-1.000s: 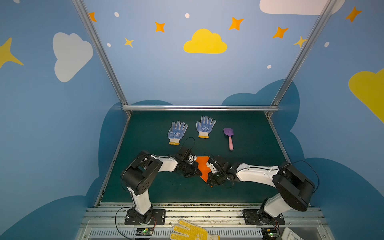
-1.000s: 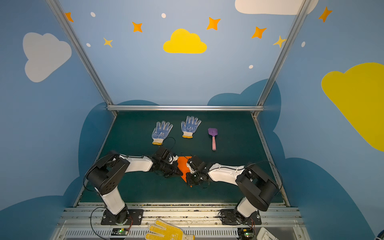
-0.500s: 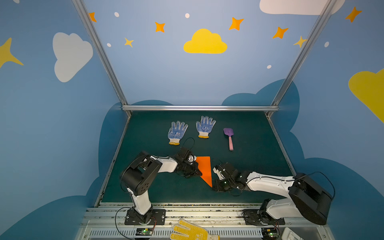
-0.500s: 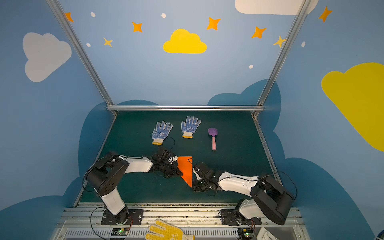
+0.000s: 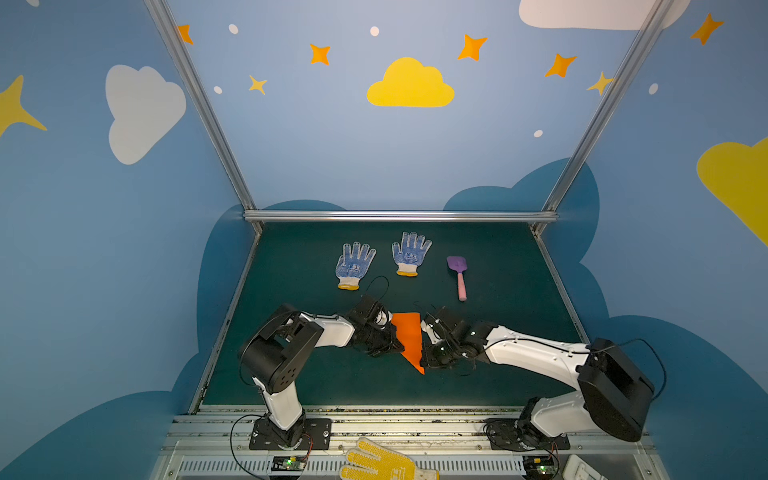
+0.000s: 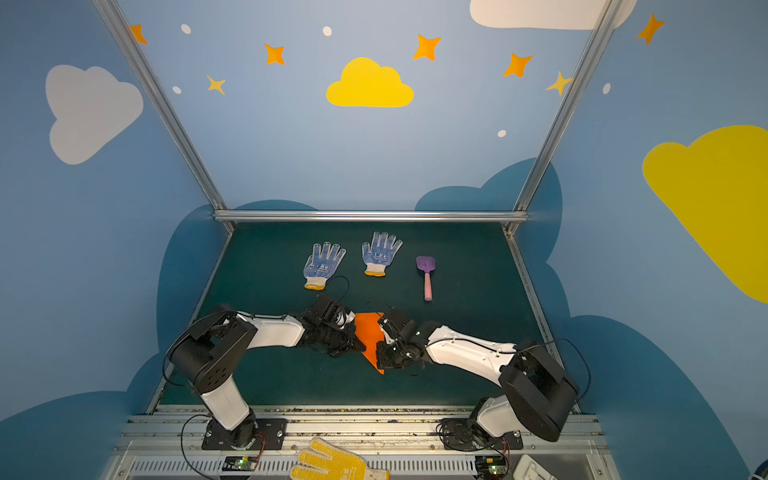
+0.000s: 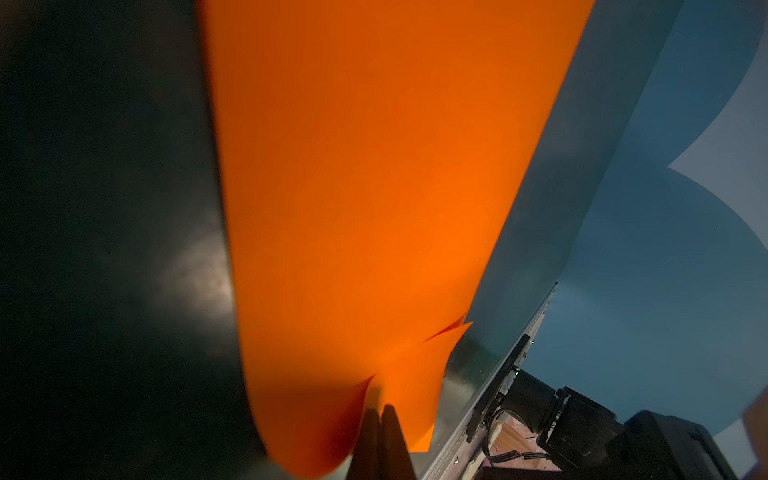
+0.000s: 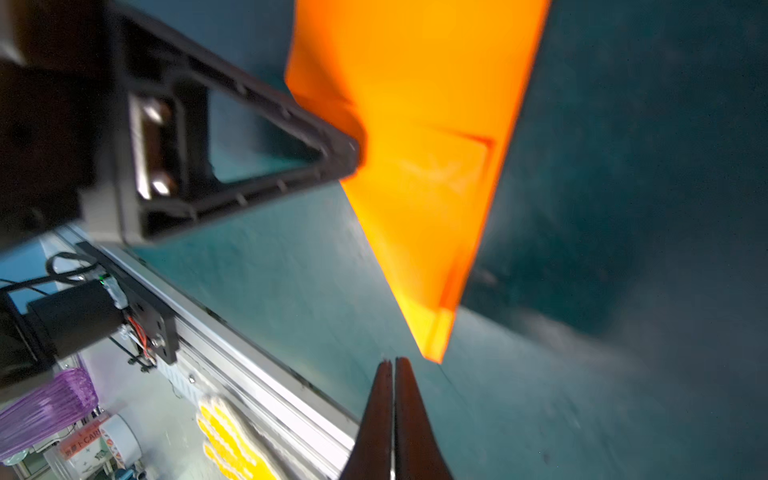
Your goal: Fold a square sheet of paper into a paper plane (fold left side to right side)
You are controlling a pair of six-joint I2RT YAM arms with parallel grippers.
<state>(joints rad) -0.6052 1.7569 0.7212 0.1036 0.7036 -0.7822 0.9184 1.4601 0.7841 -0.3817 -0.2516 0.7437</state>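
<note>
The orange sheet of paper (image 5: pixel 409 338) (image 6: pixel 370 336) lies on the green mat, folded into a narrow dart with its point toward the front rail. My left gripper (image 5: pixel 395 344) (image 6: pixel 358 343) (image 7: pixel 380 409) is shut. Its tips press on the paper's (image 7: pixel 365 208) left edge, and the paper curls up around them. My right gripper (image 5: pixel 428 365) (image 6: pixel 384 362) (image 8: pixel 392 362) is shut with nothing in it. It sits low beside the paper's (image 8: pixel 424 166) point, a small gap away from it. In the right wrist view the left fingers (image 8: pixel 332 153) rest on the paper.
Two blue-dotted gloves (image 5: pixel 354 266) (image 5: pixel 410 254) and a purple-and-pink toy shovel (image 5: pixel 458 275) lie farther back on the mat (image 5: pixel 316 382). A yellow dotted glove (image 5: pixel 380 461) rests on the front rail. Blue walls and metal posts close in the sides and back.
The right gripper rose a little beside the paper, uncovering its right edge and point, and its arm has swung. The left gripper stayed on the paper's left edge.
</note>
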